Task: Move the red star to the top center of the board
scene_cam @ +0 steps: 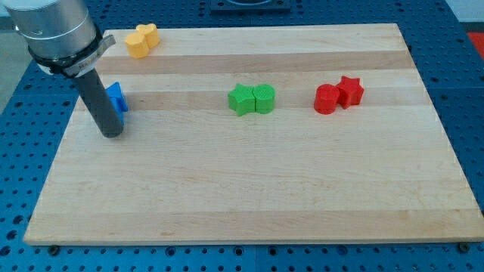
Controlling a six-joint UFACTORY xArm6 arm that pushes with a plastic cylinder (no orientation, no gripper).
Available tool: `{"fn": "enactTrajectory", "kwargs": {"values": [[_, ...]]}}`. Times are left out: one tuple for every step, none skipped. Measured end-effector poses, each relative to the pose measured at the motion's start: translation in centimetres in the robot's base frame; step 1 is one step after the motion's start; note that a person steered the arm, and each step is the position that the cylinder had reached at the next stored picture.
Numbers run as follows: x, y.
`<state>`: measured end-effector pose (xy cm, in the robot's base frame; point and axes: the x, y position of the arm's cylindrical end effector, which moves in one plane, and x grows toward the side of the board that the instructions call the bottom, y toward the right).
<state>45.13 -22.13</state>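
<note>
Board (249, 189); rod-hidden blue block (116, 98)

Grey metal arm (54, 30), straight dark rod (101, 102) below.

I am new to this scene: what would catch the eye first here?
First, the thick dark rod at the view's left, my tip just beside the blue block. Then the bright pairs mid-board: the red star touching a red cylinder, and the green star against a green cylinder.

Red star (350, 90), lying flat at the board's right, touching a red round block's (327, 99) right side.
</note>
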Motion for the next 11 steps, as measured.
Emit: {"fn": "enactTrajectory", "kwargs": {"values": [[0.0,0.0],[0.4,0.9],[1.0,6.5],[1.0,14.8],[1.5,22.9],[2.2,30.7],[2.0,36.4],[0.7,39.0],[-1.4,39.5],[-3.4,40.3],[-5.2,40.9]]}}
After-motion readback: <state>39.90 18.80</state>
